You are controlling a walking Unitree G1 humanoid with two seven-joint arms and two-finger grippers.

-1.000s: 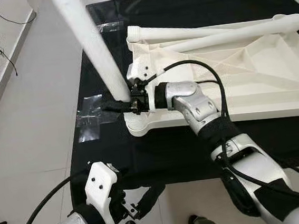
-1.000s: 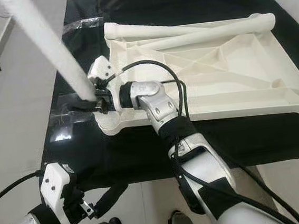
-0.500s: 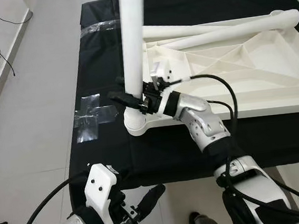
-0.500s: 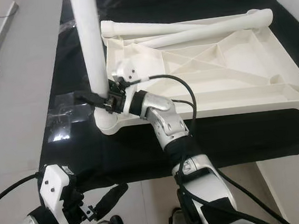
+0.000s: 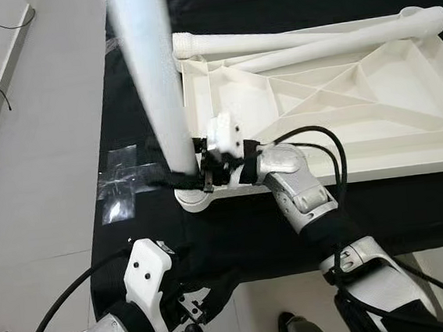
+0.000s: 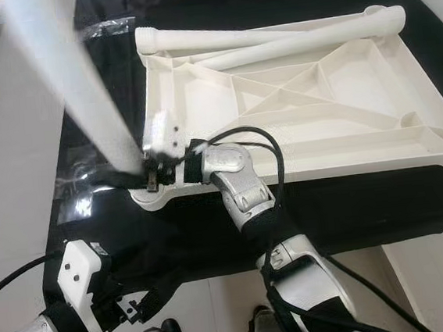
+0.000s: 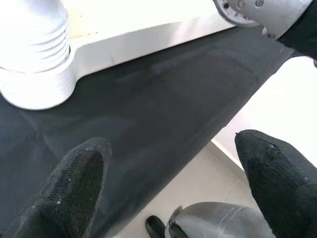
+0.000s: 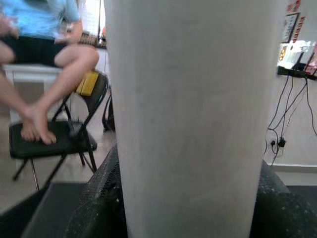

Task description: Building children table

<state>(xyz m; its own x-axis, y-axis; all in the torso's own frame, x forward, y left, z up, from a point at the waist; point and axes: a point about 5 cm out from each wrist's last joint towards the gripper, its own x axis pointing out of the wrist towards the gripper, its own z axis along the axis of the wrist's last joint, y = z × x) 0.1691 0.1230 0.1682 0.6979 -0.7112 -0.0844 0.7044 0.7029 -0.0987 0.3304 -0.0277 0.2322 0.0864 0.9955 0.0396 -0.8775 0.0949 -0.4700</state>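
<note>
Right gripper (image 5: pixel 177 174) clamped on white table leg (image 5: pixel 153 86) at near-left corner socket (image 5: pixel 196 201) of upturned tabletop (image 5: pixel 372 104). Leg tilted off vertical again, upright half a second ago; probably being worked into the thread, not yet seated. Left gripper (image 7: pixel 168 183) spread, idle at near edge of black cloth (image 7: pixel 163 99).

The upturned white children's table top (image 5: pixel 358 113) looks like moulded plastic, smooth with a faint sheen along its ribs. The long white tube leg (image 5: pixel 150 79) has the same plastic look, matt, with ridged threading at its foot. Under them lies a matt black cloth (image 5: pixel 235 227), softly creased, with glossy clear tape (image 5: pixel 124 175) at its left edge. The gripper fingers (image 7: pixel 74 183) are finely grained black.
</note>
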